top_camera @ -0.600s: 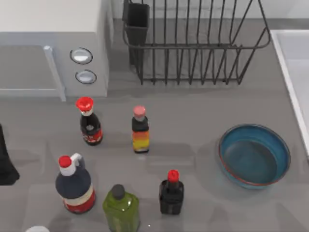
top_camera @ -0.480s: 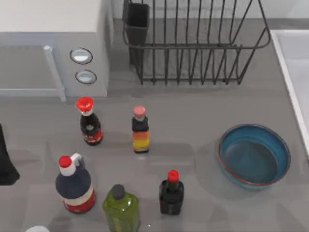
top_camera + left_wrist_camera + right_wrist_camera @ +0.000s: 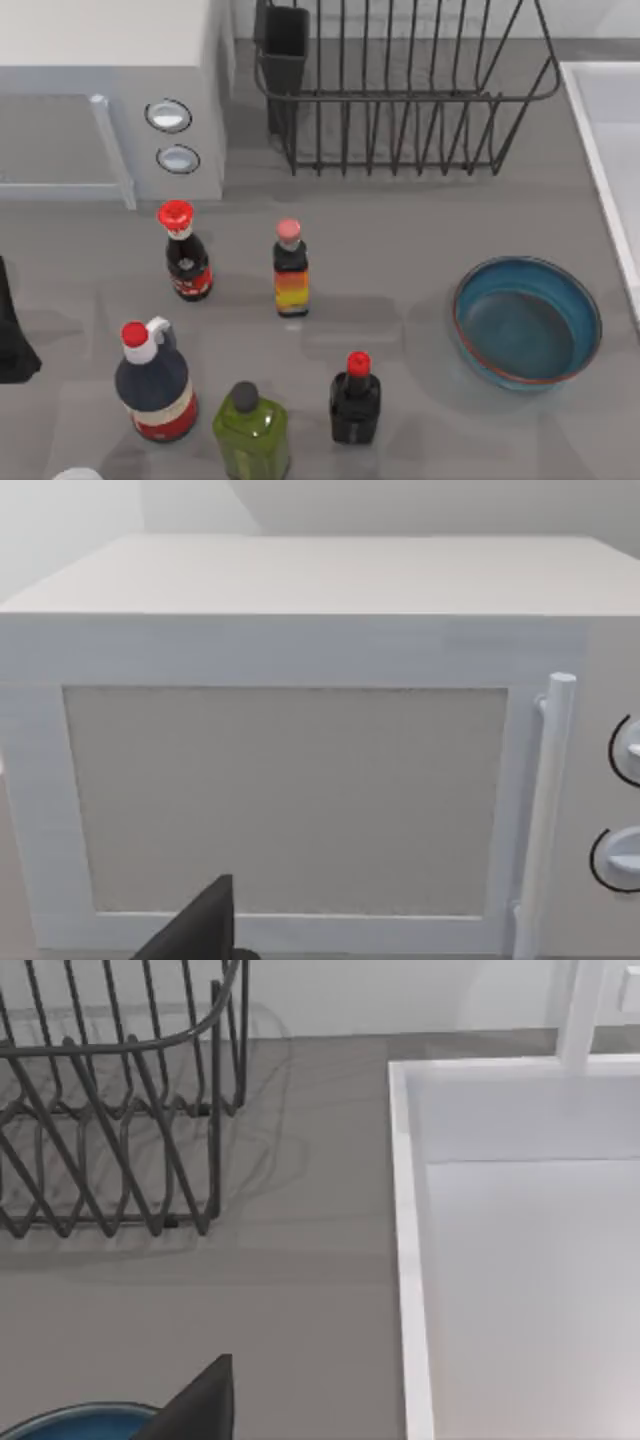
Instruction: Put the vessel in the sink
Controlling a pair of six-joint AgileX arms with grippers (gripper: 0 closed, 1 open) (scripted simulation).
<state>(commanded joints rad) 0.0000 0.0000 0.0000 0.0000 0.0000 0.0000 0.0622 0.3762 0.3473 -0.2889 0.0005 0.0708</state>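
The vessel (image 3: 527, 322), a wide blue bowl with a thin reddish-brown rim, sits upright and empty on the grey counter at the right of the top view. A sliver of the vessel (image 3: 80, 1422) also shows in the right wrist view, beside a dark part of my right gripper (image 3: 200, 1405). The sink (image 3: 603, 170) is a pale basin with a raised rim along the right edge, behind and to the right of the vessel. In the right wrist view the sink (image 3: 407, 1260) lies close ahead. My left gripper (image 3: 200, 930) faces the microwave, and my left arm (image 3: 12, 335) is at the left edge.
A white microwave (image 3: 110, 100) stands at the back left. A black wire dish rack (image 3: 400, 90) fills the back middle. Several bottles stand left of the vessel, among them a green one (image 3: 252, 432) and a red-capped dark one (image 3: 355, 400). Bare counter separates the vessel from the sink.
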